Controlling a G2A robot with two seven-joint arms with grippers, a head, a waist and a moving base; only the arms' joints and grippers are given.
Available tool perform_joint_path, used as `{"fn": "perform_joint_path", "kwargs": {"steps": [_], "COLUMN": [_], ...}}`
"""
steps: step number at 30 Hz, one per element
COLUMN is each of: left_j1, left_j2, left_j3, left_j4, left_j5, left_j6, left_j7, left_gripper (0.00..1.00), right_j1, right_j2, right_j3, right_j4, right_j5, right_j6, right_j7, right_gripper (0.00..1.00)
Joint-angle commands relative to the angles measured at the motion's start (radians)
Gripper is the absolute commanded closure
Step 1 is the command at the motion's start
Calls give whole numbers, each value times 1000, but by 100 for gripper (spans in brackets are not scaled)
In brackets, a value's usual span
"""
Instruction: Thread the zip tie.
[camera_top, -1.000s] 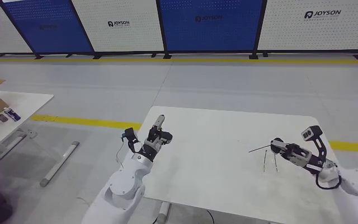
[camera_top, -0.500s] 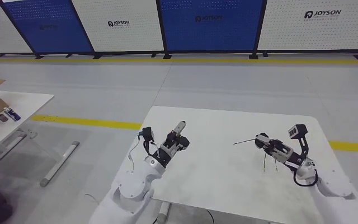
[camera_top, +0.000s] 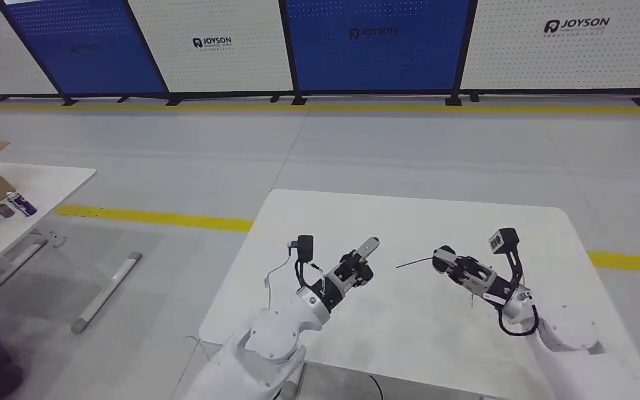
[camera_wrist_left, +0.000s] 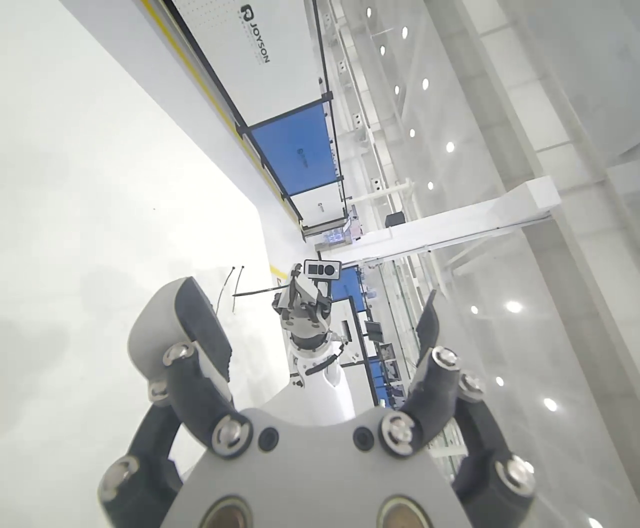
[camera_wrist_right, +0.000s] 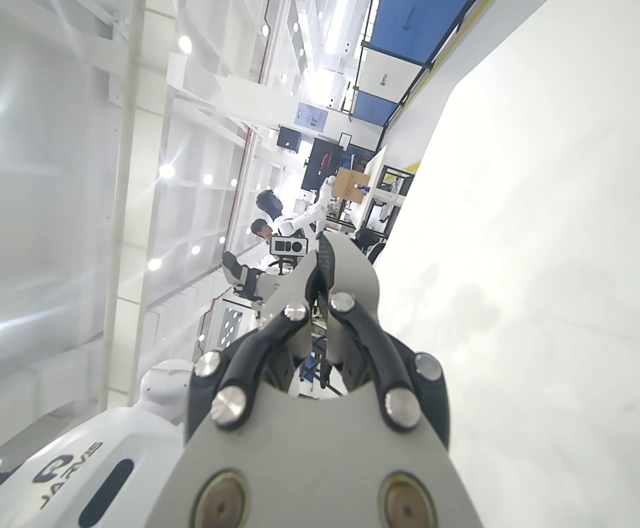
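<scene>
My right gripper (camera_top: 441, 259) hovers over the right half of the white table (camera_top: 400, 220), shut on a thin black zip tie (camera_top: 414, 263) whose free end sticks out toward the left arm. In the left wrist view the same zip tie (camera_wrist_left: 256, 292) juts from the right gripper (camera_wrist_left: 296, 300) to the left. My left gripper (camera_top: 361, 256) hangs a short way from the tie's tip, facing it, open and empty; its fingers (camera_wrist_left: 202, 320) stand wide apart. In the right wrist view the shut fingers (camera_wrist_right: 327, 265) point at the left arm.
Two more black zip ties (camera_wrist_left: 227, 286) lie flat on the table beneath the right gripper. The table's rounded far corner (camera_wrist_left: 257, 212) is just beyond them. Blue and white partition panels (camera_top: 375, 40) stand across the floor behind.
Both arms have moved inward toward the table's middle. The right gripper carried the zip tie leftward, the left gripper came rightward, and the gap between them has shrunk to a short distance.
</scene>
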Motion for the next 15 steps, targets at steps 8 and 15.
{"fn": "perform_joint_path", "kwargs": {"steps": [8, 15], "left_j1": [-6, -79], "left_j2": [-11, -34], "left_j3": [21, 106], "left_j4": [49, 176], "left_j5": [-55, -69], "left_j6": [-17, -5], "left_j7": [52, 103], "left_gripper": [0, 0], "right_j1": [-65, -99], "right_j2": [-22, -58], "right_j3": [27, 19], "right_j4": [-83, -102], "right_j5": [88, 58], "right_j6": [0, 0], "right_j7": [-67, -103], "right_gripper": [100, 100]}}
